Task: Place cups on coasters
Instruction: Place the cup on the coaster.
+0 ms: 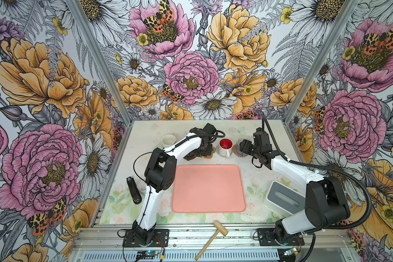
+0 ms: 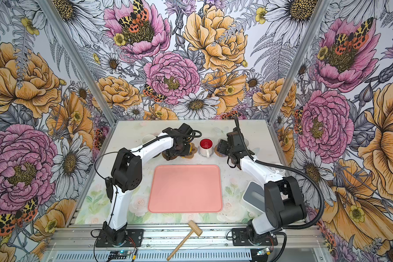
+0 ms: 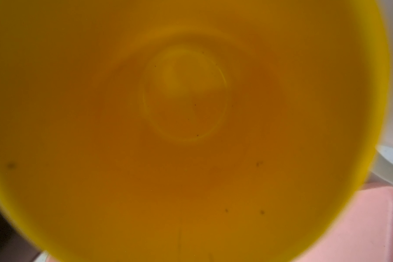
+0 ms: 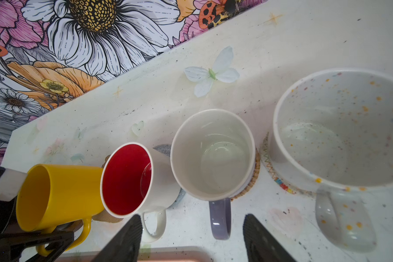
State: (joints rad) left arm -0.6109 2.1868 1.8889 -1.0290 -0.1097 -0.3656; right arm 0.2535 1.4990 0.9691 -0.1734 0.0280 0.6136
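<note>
The yellow cup [image 4: 59,195] fills the left wrist view, and my left gripper [image 4: 55,238] is shut on its handle. It hangs over a tan coaster [image 4: 104,217]; whether it touches I cannot tell. Beside it the cup that is white with red inside [image 1: 225,146] stands on a grey-blue coaster [image 4: 163,149]. A lavender cup [image 4: 213,154] sits on a tan woven coaster [image 4: 256,167]. Its handle lies between the fingers of my open right gripper [image 4: 193,236], untouched. A speckled white cup [image 4: 340,136] rests on a pale woven coaster [image 4: 268,163].
A plain white cup [image 1: 168,140] stands at the back left. The large pink tray [image 1: 208,188] lies mid-table. A black stapler [image 1: 133,189] is at the left, a grey-white box [image 1: 284,197] at the right, and a wooden mallet [image 1: 213,238] on the front rail.
</note>
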